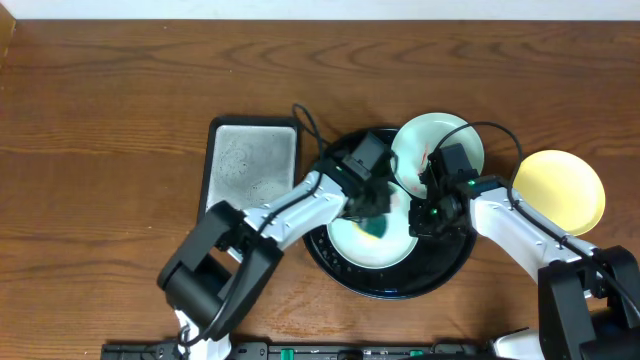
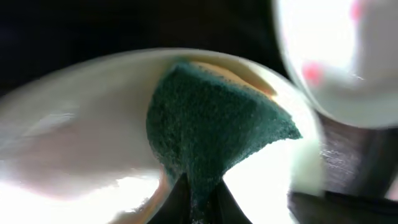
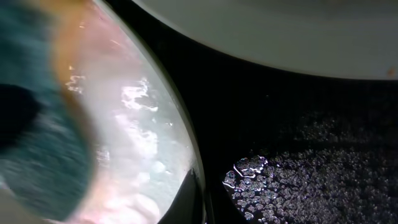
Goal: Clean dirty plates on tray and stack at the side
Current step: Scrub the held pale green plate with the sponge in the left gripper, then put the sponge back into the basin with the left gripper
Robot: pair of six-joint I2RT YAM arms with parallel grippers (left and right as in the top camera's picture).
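The tray [image 1: 455,262] sits right of the worktop's centre, closer to the near edge than the far one. Part of its black floor is beaded with water droplets [image 3: 292,180].

A mint plate [image 1: 345,245] lies inside the tray on the side toward the left edge. The left gripper [image 1: 375,215] is clenched on a green sponge [image 1: 377,228], and in the left wrist view its fingertips [image 2: 177,202] pinch the sponge's narrow end. The sponge's broad face presses on the plate's wet, glossy surface.

The right gripper [image 1: 425,215] is at the mint plate's rim on the side toward the right edge. In the right wrist view its fingers [image 3: 186,199] come together at that rim, clamped on it, with the sponge blurred at the far left of that view.

A second plate [image 1: 440,140], also mint, rests over the tray's rim on the side toward the far edge, partly overhanging the tray floor. It has a red smear [image 2: 313,73] near its middle.

A yellow plate [image 1: 565,190] lies flat on the wood just beside the tray, toward the right edge and outside the tray.

A grey metal tray [image 1: 250,160] lies on the table on the black tray's other side, near it, with the left arm [image 1: 290,210] crossing its near corner.
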